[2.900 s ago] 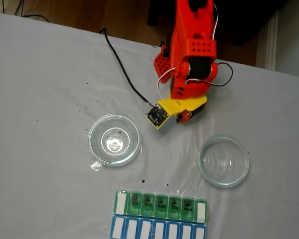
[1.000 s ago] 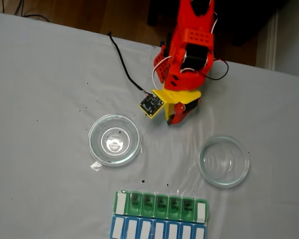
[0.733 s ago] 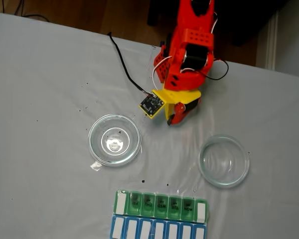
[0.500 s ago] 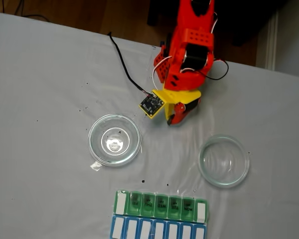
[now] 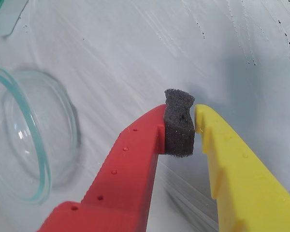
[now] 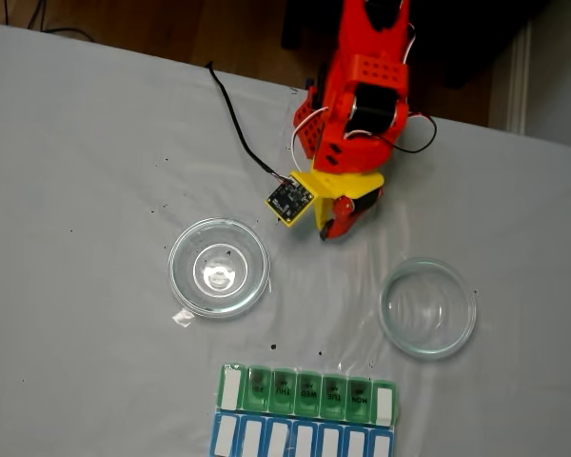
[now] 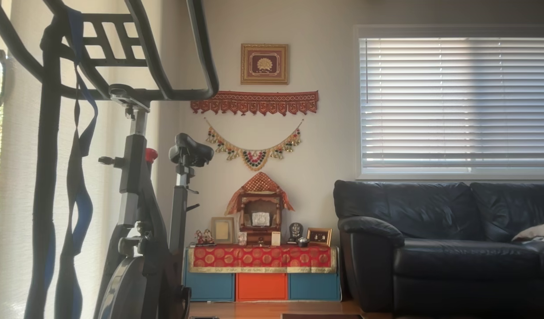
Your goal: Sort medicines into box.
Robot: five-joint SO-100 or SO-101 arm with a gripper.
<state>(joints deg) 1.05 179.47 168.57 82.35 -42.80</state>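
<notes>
Jaws nearly together in the wrist view, gripper (image 5: pixel 193 123) holding nothing: red finger (image 5: pixel 130 169) with its dark foam pad (image 5: pixel 178 124) almost touching the yellow finger (image 5: pixel 232 174), only a sliver of gap between. Hanging over bare white cloth (image 5: pixel 135 53), with the rim of a clear glass dish (image 5: pixel 34 145) at nine o'clock. Seen from above in the fixed view, the same gripper (image 6: pixel 335 228) pointing down from the red arm (image 6: pixel 366 86), between and above two glass dishes: one (image 6: pixel 219 268) at about eight o'clock, the other (image 6: pixel 427 307) at about four o'clock, both apart from it. Box (image 6: pixel 307 391) at six o'clock near the bottom edge, well apart from the gripper: a green row of lidded compartments with day labels and white ends, touching a blue row (image 6: pixel 300 440) below. Open cloth on all sides of the arm, widest toward nine o'clock. In the other view, a room instead: exercise bike (image 7: pixel 134 199), dark sofa (image 7: pixel 444 239), blinds (image 7: pixel 458 102).
</notes>
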